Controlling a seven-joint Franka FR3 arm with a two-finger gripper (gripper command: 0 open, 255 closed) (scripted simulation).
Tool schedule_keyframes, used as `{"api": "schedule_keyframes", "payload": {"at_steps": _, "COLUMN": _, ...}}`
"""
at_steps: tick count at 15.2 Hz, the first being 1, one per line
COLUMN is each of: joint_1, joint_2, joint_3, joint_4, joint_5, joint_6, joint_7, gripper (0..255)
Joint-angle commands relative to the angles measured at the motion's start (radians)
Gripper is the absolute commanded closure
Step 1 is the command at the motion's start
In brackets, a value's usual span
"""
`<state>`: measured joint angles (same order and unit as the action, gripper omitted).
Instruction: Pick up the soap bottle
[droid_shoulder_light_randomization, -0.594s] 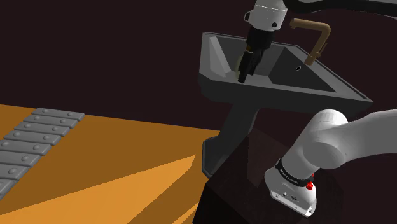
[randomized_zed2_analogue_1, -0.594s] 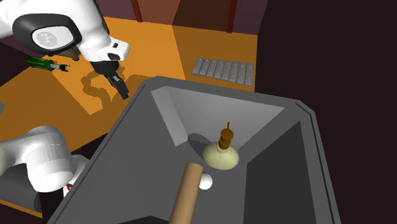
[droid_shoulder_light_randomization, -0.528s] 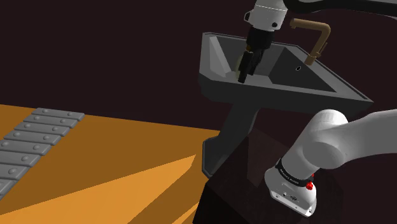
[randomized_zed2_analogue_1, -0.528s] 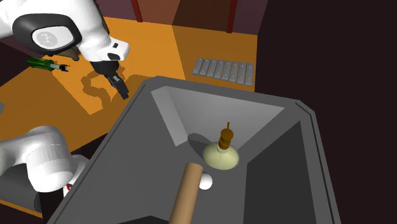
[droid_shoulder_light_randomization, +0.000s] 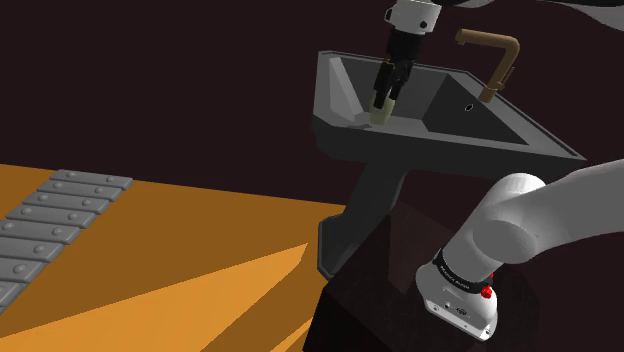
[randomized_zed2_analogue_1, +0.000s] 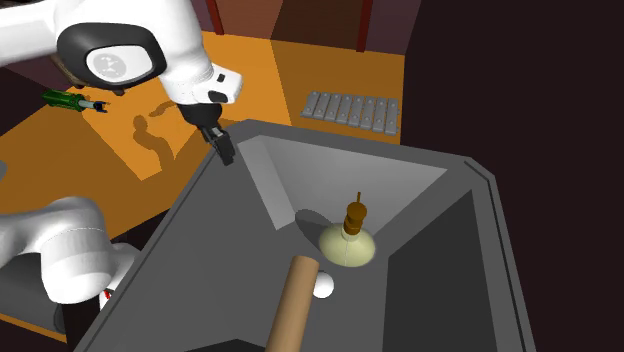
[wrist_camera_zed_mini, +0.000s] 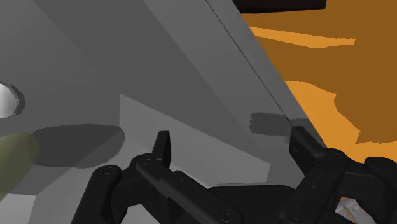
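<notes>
grey sink (randomized_zed2_analogue_1: 340, 165) | brown faucet (droid_shoulder_light_randomization: 488, 38) | orange floor (droid_shoulder_light_randomization: 150, 270) | grey studded strips (droid_shoulder_light_randomization: 60, 215)

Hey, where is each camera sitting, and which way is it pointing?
Shoulder view: beside the stand, facing the sink; shows the arm and gripper.
Second exterior view: above the faucet, looking down into the sink at the bottle; shows the arm and gripper.
Wrist view: on the hand, facing the sink's wall; shows the open gripper.
Shared: all three show the sink and gripper.
</notes>
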<state>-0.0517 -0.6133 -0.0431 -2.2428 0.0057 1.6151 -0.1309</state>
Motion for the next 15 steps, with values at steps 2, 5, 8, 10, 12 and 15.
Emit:
{"api": "schedule_keyframes", "payload": {"at_steps": 2, "joint_1": -0.024, "joint_2": 0.065, "joint_3": -0.044, "joint_4": 0.058, "joint_5": -0.026, "joint_6": 0.01, "joint_7": -0.038, "gripper": 0}}
{"api": "schedule_keyframes", "payload": {"at_steps": 5, "joint_1": -0.046, "joint_2": 0.138, "joint_3": -0.088, "joint_4": 0.128, "joint_5": -0.046, "joint_6": 0.017, "joint_7": -0.076, "gripper": 0}}
{"api": "schedule_keyframes", "payload": {"at_steps": 8, "joint_1": -0.065, "joint_2": 0.215, "joint_3": -0.13, "joint_4": 0.206, "joint_5": -0.058, "joint_6": 0.02, "joint_7": -0.115, "gripper": 0}}
{"api": "schedule_keyframes", "payload": {"at_steps": 10, "joint_1": -0.078, "joint_2": 0.268, "joint_3": -0.158, "joint_4": 0.263, "joint_5": -0.061, "joint_6": 0.019, "joint_7": -0.141, "gripper": 0}}
{"api": "schedule_keyframes", "payload": {"at_steps": 12, "joint_1": -0.09, "joint_2": 0.324, "joint_3": -0.186, "joint_4": 0.324, "joint_5": -0.061, "joint_6": 0.016, "joint_7": -0.169, "gripper": 0}}
{"api": "schedule_keyframes", "payload": {"at_steps": 15, "joint_1": -0.11, "joint_2": 0.412, "joint_3": -0.227, "joint_4": 0.424, "joint_5": -0.053, "joint_6": 0.007, "joint_7": -0.211, "gripper": 0}}
